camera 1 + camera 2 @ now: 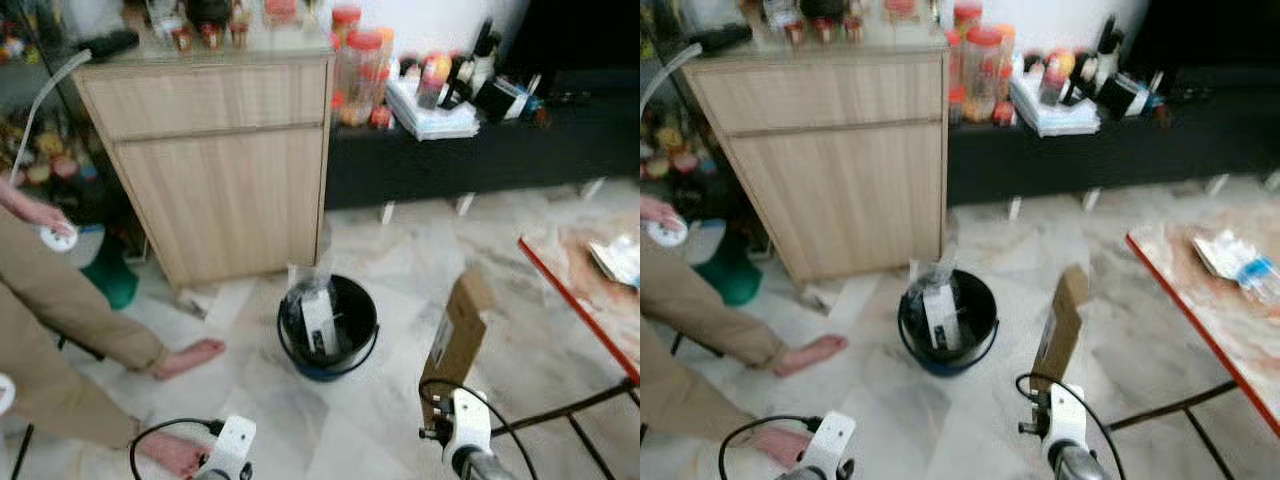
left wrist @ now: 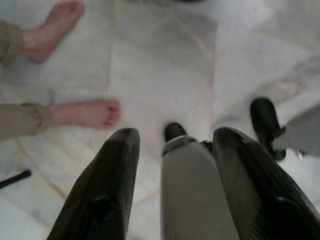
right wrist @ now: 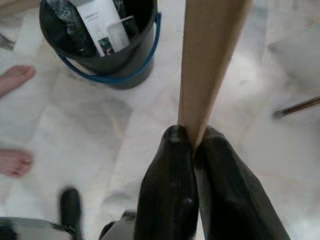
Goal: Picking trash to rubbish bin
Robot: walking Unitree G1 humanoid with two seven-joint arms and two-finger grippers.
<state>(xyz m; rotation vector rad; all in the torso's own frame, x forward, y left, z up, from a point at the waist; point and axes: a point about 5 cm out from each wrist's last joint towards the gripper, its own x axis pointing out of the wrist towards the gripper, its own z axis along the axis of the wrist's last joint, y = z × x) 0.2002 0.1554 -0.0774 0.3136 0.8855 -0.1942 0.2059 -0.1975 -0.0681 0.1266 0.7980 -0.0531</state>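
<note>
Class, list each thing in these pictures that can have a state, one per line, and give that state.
Right gripper: shut on the cardboard piece.
Cardboard piece: held upright above the floor, beside the bin.
Left gripper: open, holding nothing, low over the floor.
Rubbish bin: upright, uncovered, already holding packaging.
Cabinet: front closed.

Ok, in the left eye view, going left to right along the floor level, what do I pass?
Person's foot → black bucket holding trash → cardboard piece held in the right gripper → red-edged table.
</note>
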